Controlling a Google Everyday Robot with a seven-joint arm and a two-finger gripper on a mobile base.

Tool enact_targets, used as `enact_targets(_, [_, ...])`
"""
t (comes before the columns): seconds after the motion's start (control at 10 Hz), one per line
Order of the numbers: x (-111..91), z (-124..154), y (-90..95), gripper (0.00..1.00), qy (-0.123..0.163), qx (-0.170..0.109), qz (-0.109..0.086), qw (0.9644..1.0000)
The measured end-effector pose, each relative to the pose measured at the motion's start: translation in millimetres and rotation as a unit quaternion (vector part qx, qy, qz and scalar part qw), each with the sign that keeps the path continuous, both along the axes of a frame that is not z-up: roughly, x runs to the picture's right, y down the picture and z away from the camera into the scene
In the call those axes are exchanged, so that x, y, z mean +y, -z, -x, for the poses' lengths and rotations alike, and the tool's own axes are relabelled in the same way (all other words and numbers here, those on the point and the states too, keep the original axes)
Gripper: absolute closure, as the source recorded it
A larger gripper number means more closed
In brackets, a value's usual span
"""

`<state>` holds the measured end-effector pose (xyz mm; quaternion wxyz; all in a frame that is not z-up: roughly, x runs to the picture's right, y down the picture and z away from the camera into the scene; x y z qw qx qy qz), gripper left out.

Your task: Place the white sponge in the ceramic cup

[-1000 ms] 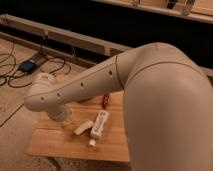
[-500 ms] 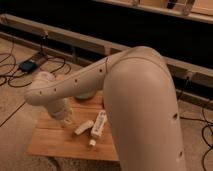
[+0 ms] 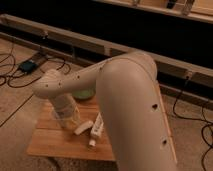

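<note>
The white sponge is a small cream-white block lying on the wooden table, just left of a long white remote-like stick. My gripper is low over the left part of the table, right beside the sponge on its left. The big cream arm crosses the view from the right and covers most of the table's right half. The ceramic cup is hidden or out of view.
A green bowl shows partly behind the arm at the back of the table. Cables and a dark power brick lie on the floor to the left. A long low rail runs along the dark wall behind.
The arm's elbow has swung left and farther away, uncovering the table's right edge. The gripper has come down a little over the left part of the table, beside the sponge.
</note>
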<state>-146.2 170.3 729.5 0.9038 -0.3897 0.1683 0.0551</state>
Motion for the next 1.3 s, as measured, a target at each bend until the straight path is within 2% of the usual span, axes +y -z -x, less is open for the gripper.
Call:
enact_targets(0.3, [0,-15,12.2,0.20,0.001,-0.003,0.007,1.0000])
enact_targets(0.6, [6,-24,14.9,0.20,-0.001,-0.009,0.014,0.9999])
enact_targets(0.9, [20,-25,4.8,0.20,-0.002,-0.019,0.021,0.9996])
enact_targets(1.3, [42,-27,-21.1,0.20,-0.013,-0.042,0.029,0.9986])
